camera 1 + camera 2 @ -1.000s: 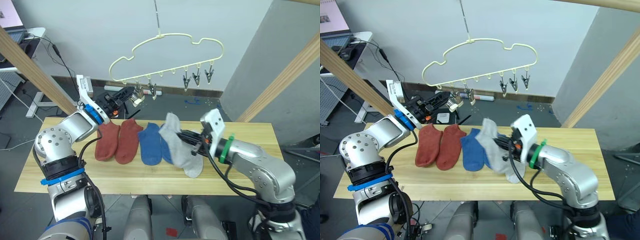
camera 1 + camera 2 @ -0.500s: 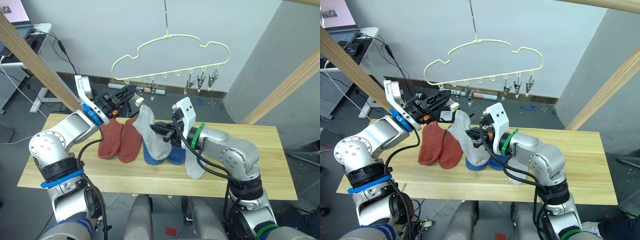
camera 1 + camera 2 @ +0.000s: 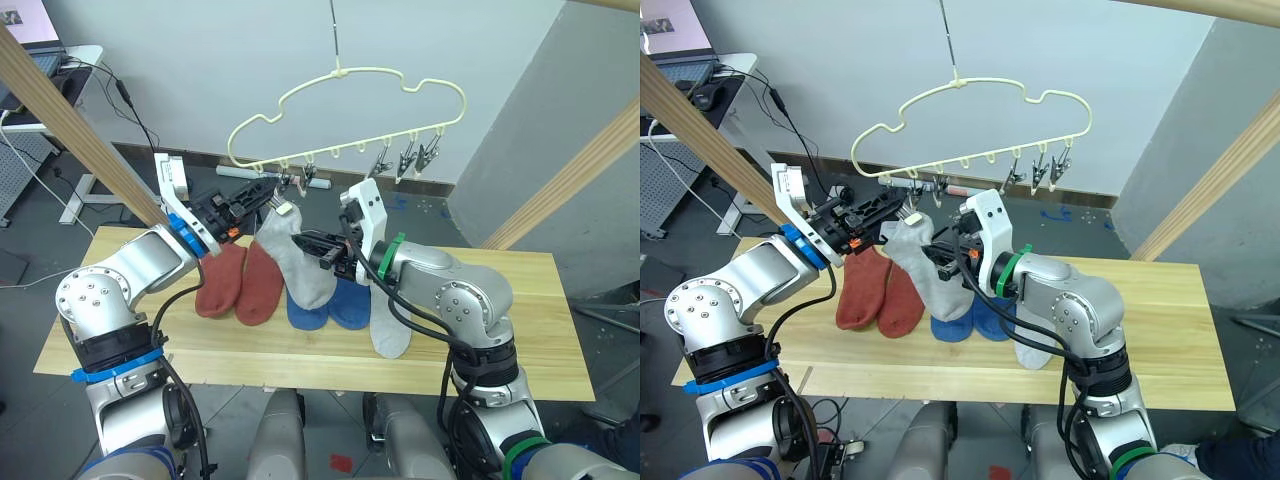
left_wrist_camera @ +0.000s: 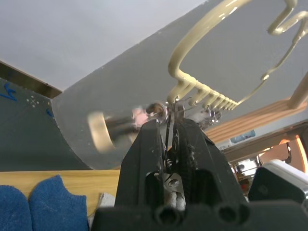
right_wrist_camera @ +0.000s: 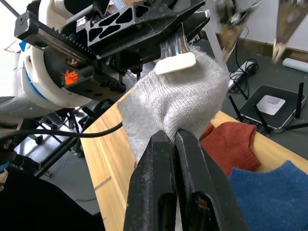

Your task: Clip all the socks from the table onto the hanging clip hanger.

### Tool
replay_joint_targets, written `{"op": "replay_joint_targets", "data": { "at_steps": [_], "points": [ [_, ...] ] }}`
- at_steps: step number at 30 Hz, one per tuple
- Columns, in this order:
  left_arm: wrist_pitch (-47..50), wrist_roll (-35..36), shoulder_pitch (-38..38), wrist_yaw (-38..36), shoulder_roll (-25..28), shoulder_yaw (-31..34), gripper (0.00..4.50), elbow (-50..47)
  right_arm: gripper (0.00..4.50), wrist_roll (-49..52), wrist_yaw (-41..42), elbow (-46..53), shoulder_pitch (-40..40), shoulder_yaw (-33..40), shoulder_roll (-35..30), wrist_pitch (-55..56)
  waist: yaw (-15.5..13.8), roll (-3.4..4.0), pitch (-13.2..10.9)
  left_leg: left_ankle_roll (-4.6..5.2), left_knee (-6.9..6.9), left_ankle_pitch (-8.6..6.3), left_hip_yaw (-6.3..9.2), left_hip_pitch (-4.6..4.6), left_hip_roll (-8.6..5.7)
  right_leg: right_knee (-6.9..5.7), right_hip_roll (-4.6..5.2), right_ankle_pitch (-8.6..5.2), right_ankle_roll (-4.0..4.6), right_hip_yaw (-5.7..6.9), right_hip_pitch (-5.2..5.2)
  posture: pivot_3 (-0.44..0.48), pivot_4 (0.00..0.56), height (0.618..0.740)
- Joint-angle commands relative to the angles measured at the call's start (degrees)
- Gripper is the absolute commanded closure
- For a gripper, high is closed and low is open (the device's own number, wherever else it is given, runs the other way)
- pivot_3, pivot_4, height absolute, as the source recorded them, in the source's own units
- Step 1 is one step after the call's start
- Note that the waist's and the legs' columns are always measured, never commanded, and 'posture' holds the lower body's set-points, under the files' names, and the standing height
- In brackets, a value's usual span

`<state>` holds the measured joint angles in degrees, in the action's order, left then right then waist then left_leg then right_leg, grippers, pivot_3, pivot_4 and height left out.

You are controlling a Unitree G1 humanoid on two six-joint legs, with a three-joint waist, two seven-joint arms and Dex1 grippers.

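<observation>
The pale yellow-green clip hanger (image 3: pixel 345 90) hangs above the table (image 3: pixel 500 330). My left gripper (image 3: pixel 262 195) is shut on a metal clip (image 4: pixel 166 139) at the hanger's left end. My right gripper (image 3: pixel 322 245) is shut on a light grey sock (image 3: pixel 295 262) and holds it up in the air. The sock's top edge (image 5: pixel 183 96) touches the clip's white pad (image 5: pixel 175 62). On the table lie two rust-red socks (image 3: pixel 218 282), two blue socks (image 3: pixel 350 305) and a second grey sock (image 3: pixel 388 325).
Thick wooden poles slant up at the left (image 3: pixel 70 130) and right (image 3: pixel 570 160). Several free clips (image 3: pixel 415 155) hang at the hanger's right end. A white desk (image 3: pixel 40 55) stands at the far left, with cables and a black box on the floor behind the table.
My right gripper has carried the grey sock left and up from above the blue socks to the clip held in my left gripper. The left gripper has stayed by the hanger.
</observation>
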<state>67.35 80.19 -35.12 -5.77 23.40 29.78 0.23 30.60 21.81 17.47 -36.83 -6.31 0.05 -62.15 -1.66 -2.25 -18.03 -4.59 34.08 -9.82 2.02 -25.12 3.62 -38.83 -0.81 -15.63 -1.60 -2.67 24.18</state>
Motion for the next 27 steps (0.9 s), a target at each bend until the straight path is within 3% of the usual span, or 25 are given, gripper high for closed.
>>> {"op": "replay_joint_targets", "data": {
  "at_steps": [1,9,13,14,16,20,27],
  "points": [
    [-2.2,0.3,0.4,-2.3,1.2,-0.7,4.37,-2.7,4.43,1.1,-0.3,0.9,-1.0,0.1,0.7,1.2,0.0,0.00,0.0,-0.01,0.00,0.00,0.03,-0.01,0.00,0.00,0.00,0.00,0.00,0.03,0.00,0.208,0.295,0.740],
    [-4.8,-0.3,1.1,-3.6,3.0,-1.1,1.77,-2.3,4.50,-1.1,-0.8,-1.7,-1.2,-1.4,0.6,4.3,0.0,0.00,0.0,-0.03,0.00,0.02,0.11,-0.04,-0.01,0.00,0.00,0.00,0.00,0.11,0.00,0.207,0.295,0.740],
    [-7.5,-5.9,2.9,-5.9,6.9,-2.3,0.52,-4.9,4.50,-1.7,-1.7,-4.8,-0.5,-2.2,3.3,6.8,0.1,0.00,0.0,-0.03,0.00,0.02,0.12,-0.05,0.00,0.00,-0.01,0.00,0.01,0.10,0.01,0.209,0.296,0.740],
    [-8.9,-8.0,3.4,-6.8,8.0,-2.8,0.24,-6.0,4.50,-1.6,-2.1,-5.8,-0.4,-1.9,4.4,7.0,0.2,0.00,0.0,-0.03,-0.01,0.02,0.12,-0.05,0.01,-0.01,-0.01,-0.01,0.01,0.10,0.02,0.209,0.296,0.740],
    [-10.0,-10.2,4.3,-9.0,9.8,-4.1,0.24,-8.5,4.50,-0.4,-3.5,-7.6,-0.2,-0.4,7.2,6.4,0.1,0.00,0.0,-0.04,-0.04,0.02,0.13,-0.05,0.02,-0.02,-0.02,-0.02,0.04,0.11,0.04,0.222,0.296,0.740],
    [-12.0,-14.3,6.1,-11.4,11.6,-7.4,0.21,-14.2,3.44,3.5,-7.5,-10.7,-1.2,4.9,12.8,4.2,-0.8,0.01,0.0,-0.06,-0.05,0.03,0.20,-0.10,-0.02,0.01,0.02,-0.03,0.07,0.19,0.02,0.248,0.295,0.740],
    [-18.0,-23.2,9.0,-9.5,8.1,-12.8,0.21,-21.0,0.94,1.3,-9.0,-10.4,0.0,2.6,7.7,5.2,-1.8,0.01,0.0,-0.06,-0.05,0.03,0.21,-0.18,-0.02,0.10,0.04,-0.03,0.07,0.22,0.03,0.253,0.300,0.740]
  ]
}}
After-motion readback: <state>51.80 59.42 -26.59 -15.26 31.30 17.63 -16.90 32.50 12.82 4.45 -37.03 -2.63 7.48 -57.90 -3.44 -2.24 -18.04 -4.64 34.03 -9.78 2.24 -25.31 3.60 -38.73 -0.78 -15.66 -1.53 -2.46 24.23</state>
